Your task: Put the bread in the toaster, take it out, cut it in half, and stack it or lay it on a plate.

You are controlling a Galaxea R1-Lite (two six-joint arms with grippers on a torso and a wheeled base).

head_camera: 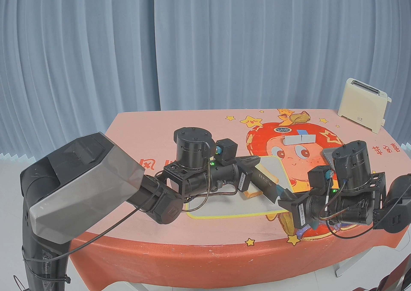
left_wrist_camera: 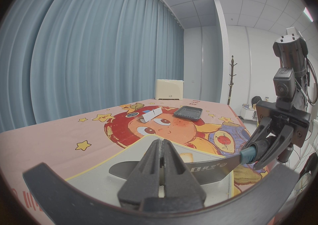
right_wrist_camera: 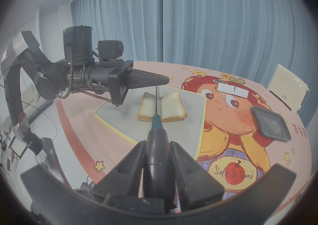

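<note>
Right gripper (right_wrist_camera: pixel 158 146): I see it clamped on the knife (left_wrist_camera: pixel 207 169) handle, arm low, level.
Left gripper (left_wrist_camera: pixel 162 149): fingers pressed together, tip above bread (right_wrist_camera: pixel 172 106), beside blade.

Standing over the table, the bread (head_camera: pixel 252 194) is mostly covered by the left gripper (head_camera: pixel 257 159) and the knife (head_camera: pixel 266 184), with parts peeking out on both sides of the blade. The right arm (head_camera: pixel 351 163) blocks much of the dark plate (head_camera: pixel 328 154).

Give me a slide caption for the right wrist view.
Right end effector holds a knife edge-down across the bread on a cutting board; shut left end effector at the blade's tip.
</note>
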